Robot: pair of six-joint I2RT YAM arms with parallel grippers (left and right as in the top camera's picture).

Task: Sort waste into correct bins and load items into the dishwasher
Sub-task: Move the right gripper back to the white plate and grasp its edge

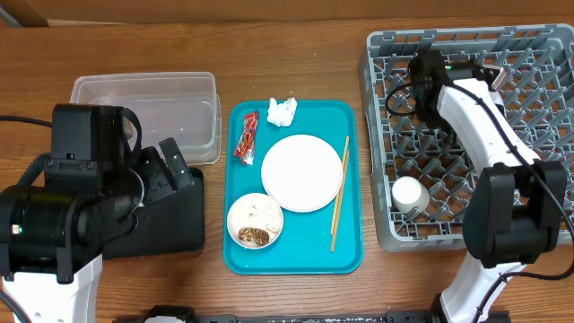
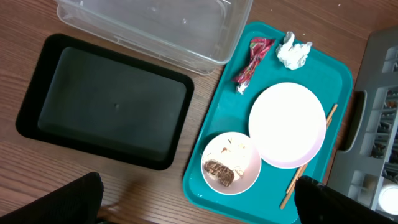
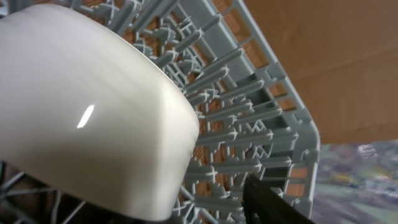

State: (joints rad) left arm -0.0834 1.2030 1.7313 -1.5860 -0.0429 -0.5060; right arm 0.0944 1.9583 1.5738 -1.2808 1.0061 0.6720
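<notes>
I'm seeing white bowl (image 3: 87, 112) filling right wrist view, edges cut off, tilt unclear, over dish rack (image 3: 249, 124) pegs beside right gripper (image 1: 419, 82); grip cannot tell. Left gripper (image 2: 205, 202) hanging spread, empty; chopsticks (image 2: 308, 155) ahead-right, pointing away.

Teal tray (image 1: 309, 249), red printed wrapper (image 1: 247, 137), white tissue (image 1: 282, 110), pinkish-white plate (image 1: 302, 173), black bin (image 2: 112, 102), grey rack (image 1: 395, 54).

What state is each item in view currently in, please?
Clear tub: empty.
Black tray: empty.
Plate: empty, on the teal tray.
Scrap bowl: holds food scraps.
Tissue: crumpled.
Cup: in the dish rack.
White bowl: against the rack's pegs.
Left hand: open, empty.
Right hand: over the rack; open or shut unclear.
</notes>
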